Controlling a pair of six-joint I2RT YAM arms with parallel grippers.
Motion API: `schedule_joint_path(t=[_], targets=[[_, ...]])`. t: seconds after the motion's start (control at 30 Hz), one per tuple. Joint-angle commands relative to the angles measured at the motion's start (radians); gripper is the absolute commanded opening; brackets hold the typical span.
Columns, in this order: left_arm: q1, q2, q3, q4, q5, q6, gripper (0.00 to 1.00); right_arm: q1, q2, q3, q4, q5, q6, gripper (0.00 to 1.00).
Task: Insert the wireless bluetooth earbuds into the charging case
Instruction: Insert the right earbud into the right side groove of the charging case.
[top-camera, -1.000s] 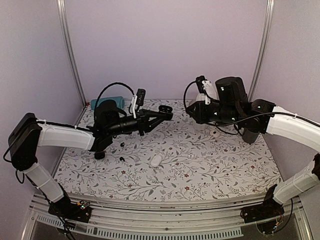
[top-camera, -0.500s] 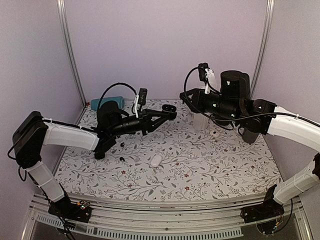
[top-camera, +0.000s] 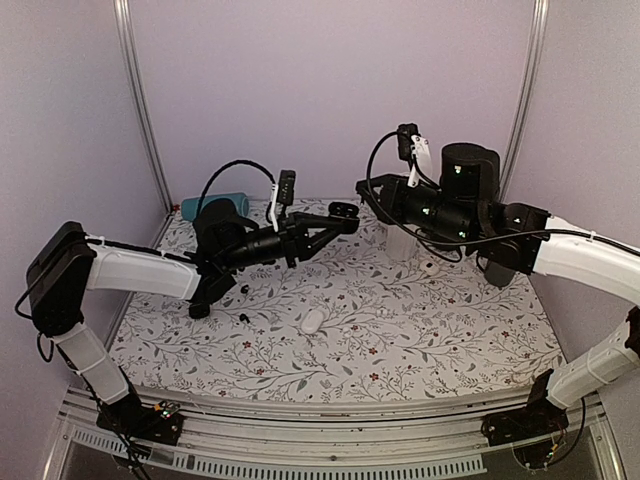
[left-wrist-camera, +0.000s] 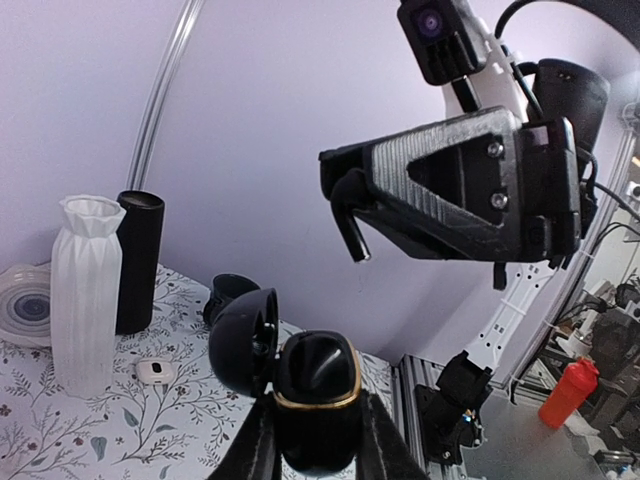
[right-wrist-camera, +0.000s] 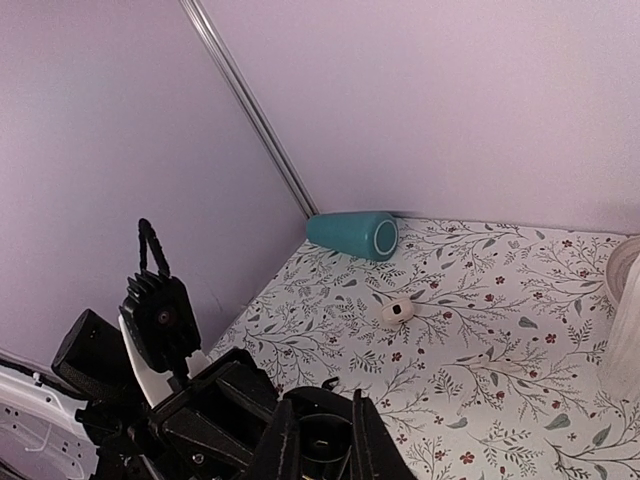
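Observation:
My left gripper (top-camera: 338, 218) is shut on an open glossy black charging case (top-camera: 343, 211) and holds it up in the air; in the left wrist view the gripper (left-wrist-camera: 315, 425) grips the gold-rimmed case (left-wrist-camera: 316, 385), whose lid (left-wrist-camera: 243, 342) is swung open to the left. My right gripper (top-camera: 364, 187) hovers just above and right of the case, jaws close together. In the right wrist view (right-wrist-camera: 322, 430) something black sits between its fingers, but I cannot tell whether it is held. Two tiny black earbuds (top-camera: 243, 287) (top-camera: 241, 315) lie on the table under my left arm.
A white case (top-camera: 312, 321) lies mid-table and another (top-camera: 428, 267) near a white ribbed vase (top-camera: 400, 243). A teal cylinder speaker (top-camera: 205, 205) lies at the back left. A black tube (left-wrist-camera: 138, 260) stands beside the vase (left-wrist-camera: 85, 290).
My left gripper has lifted the open case slightly up and right. My right gripper has risen and moved slightly left.

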Motion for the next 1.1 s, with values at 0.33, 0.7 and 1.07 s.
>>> schedule_joint_path(t=[0.33,0.7,1.07], targets=[[-0.018,-0.035,0.033,0.047,0.013,-0.013,0.0,0.024,0.011,-0.026,0.042,0.007,0.021,0.12],[-0.018,-0.048,0.051,0.043,0.019,-0.017,0.0,0.033,0.023,-0.026,0.042,0.022,0.006,0.12],[-0.02,-0.057,0.056,0.042,0.019,-0.021,0.0,0.043,0.035,-0.026,0.034,0.047,-0.009,0.12]])
